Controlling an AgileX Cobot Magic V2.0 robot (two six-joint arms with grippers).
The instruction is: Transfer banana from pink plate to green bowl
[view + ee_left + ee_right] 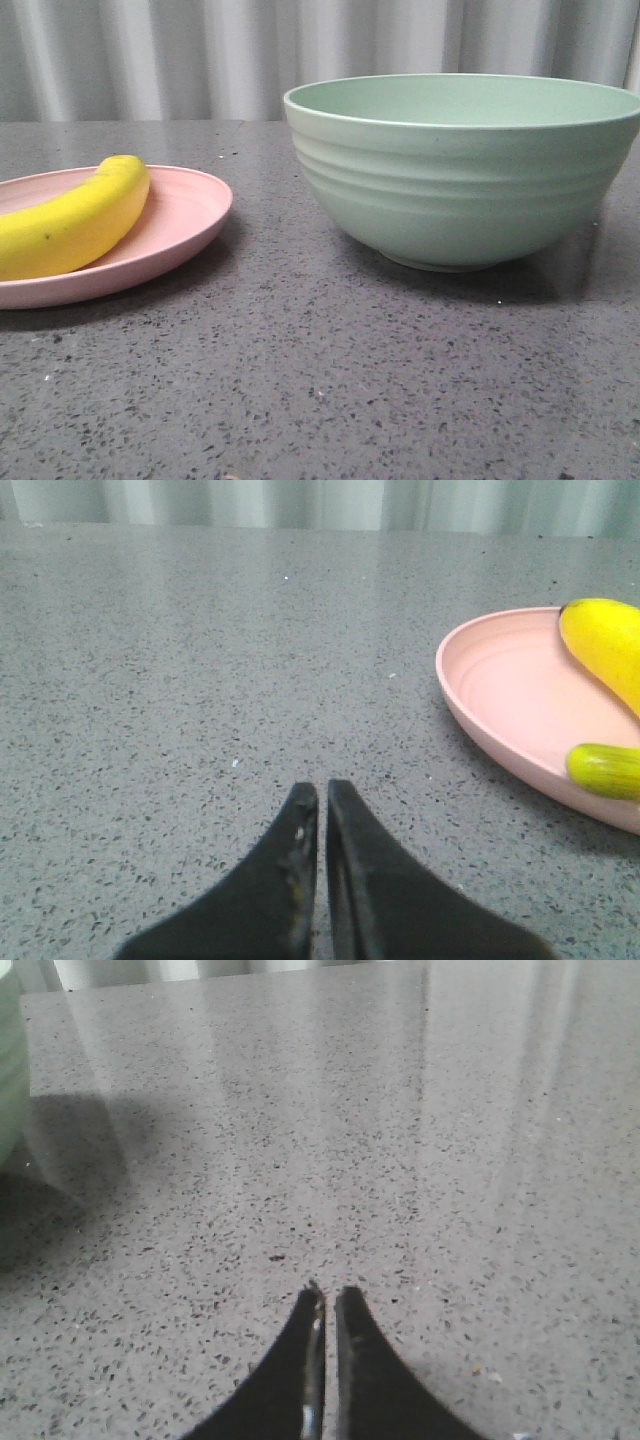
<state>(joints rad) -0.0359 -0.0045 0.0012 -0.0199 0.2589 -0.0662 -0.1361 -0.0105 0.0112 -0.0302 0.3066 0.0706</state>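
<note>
The yellow banana [75,220] lies on the pink plate [190,215] at the left of the front view. The pale green ridged bowl [465,170] stands to the right of the plate and looks empty. No gripper shows in the front view. In the left wrist view my left gripper [322,792] is shut and empty over bare table, apart from the pink plate [520,695], where the banana [605,645] lies. In the right wrist view my right gripper [329,1297] is shut and empty over bare table, with an edge of the green bowl [8,1080] at the frame's side.
The grey speckled table [320,380] spreads between and in front of plate and bowl. A pale pleated curtain [200,55] hangs behind the table.
</note>
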